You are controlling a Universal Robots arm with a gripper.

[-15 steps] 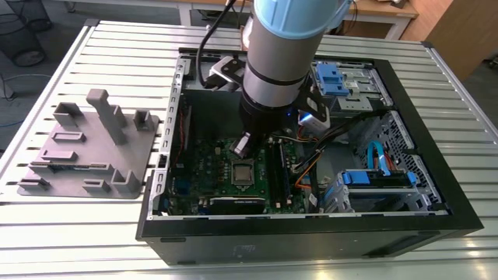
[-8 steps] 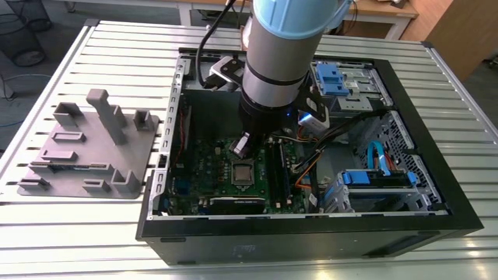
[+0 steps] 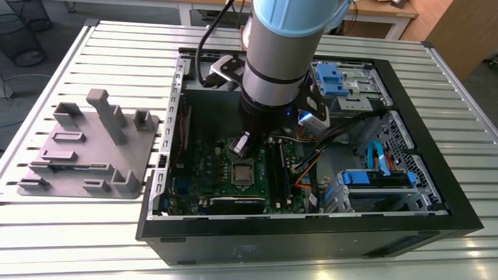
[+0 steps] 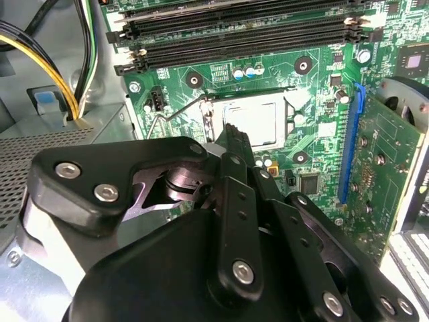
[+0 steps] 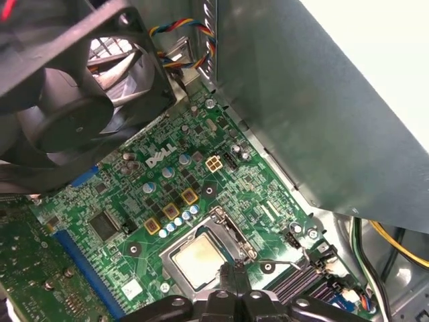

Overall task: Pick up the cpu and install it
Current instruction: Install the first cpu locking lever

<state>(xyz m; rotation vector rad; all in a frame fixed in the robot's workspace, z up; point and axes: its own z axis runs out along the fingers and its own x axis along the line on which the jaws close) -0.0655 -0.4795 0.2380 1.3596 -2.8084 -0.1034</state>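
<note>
A: CPU (image 5: 200,258) seen seated in mobo socket (image 4: 249,124); install judged nearly done.
B: Gripper (image 4: 231,131) poised just above, fingers pressed together, nothing pinched. Careful straight lift needed.

A slatted metal table (image 3: 93,233) (pale grey) stands before wooden desks (image 3: 389,11) on grey floor (image 3: 46,76)

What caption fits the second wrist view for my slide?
Gripper poised just above the cpu lying in the motherboard socket, memory slots beyond.
</note>
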